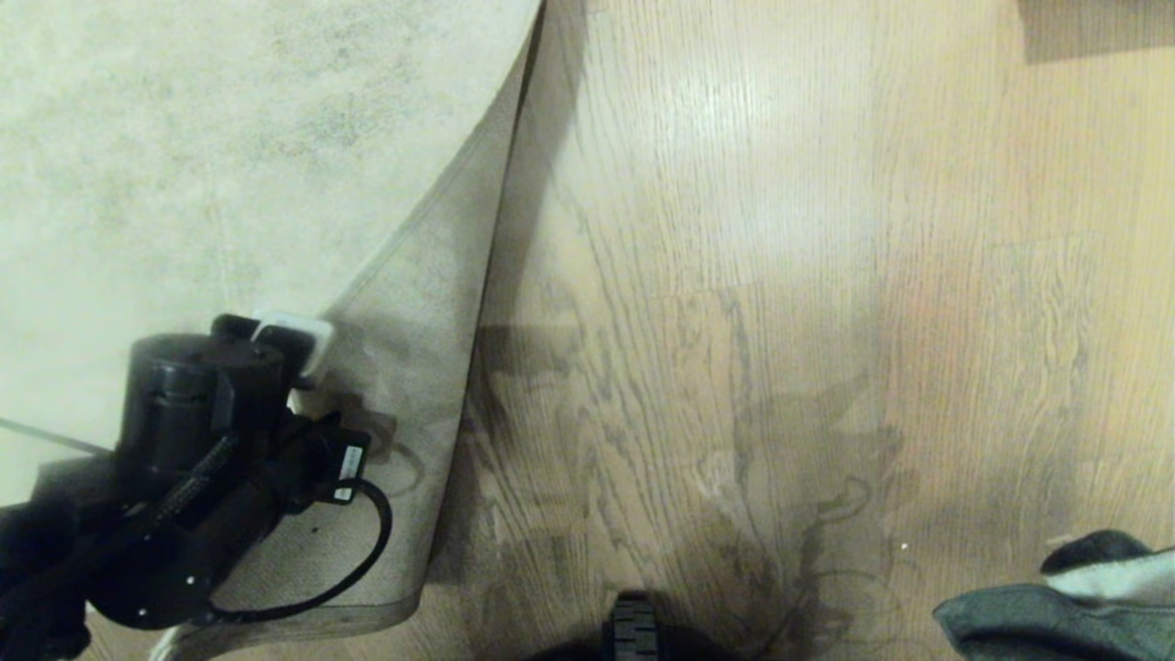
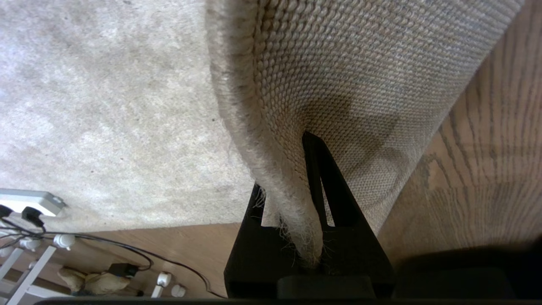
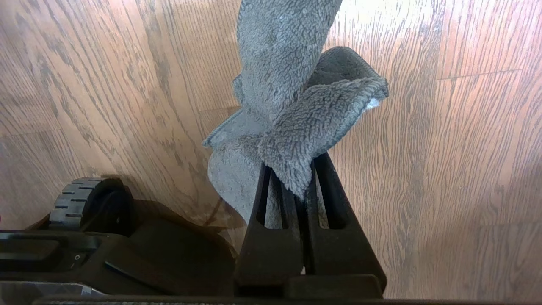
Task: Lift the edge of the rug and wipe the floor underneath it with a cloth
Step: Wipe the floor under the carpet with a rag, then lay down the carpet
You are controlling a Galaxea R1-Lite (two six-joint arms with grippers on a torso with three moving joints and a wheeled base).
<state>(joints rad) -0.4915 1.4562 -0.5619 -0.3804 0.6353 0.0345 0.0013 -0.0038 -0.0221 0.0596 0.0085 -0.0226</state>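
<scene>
**Inspector A:** Left side first. What holds the rug?

**Inspector B:** The left gripper (image 2: 307, 199) is clamped on the rug edge (image 2: 292, 203) — pile on one side of the fingers, tan woven backing on the other. In the head view the corner of the rug (image 1: 422, 367) is lifted and folded back over the rug's own top, backing face up.

**Inspector A:** And the floor?

**Inspector B:** The floor (image 1: 734, 275) lies bare just beside the folded flap, wood grain with a slight sheen. A shadow falls along the fold line.

**Inspector A:** Right side?

**Inspector B:** The right gripper (image 3: 302, 186) is closed on the cloth (image 3: 292, 106), dark grey pile outward, a sliver of pale backing at one fold. The cloth hangs from the fingers above the planks — whether it touches them I cannot tell. In the head view it shows at the near right corner of the floor, well apart from the rug.

**Inspector A:** Anything else?

**Inspector B:** A base wheel (image 3: 80, 199) beside the right arm; a power strip (image 2: 29, 201) at the rug's near border.
</scene>
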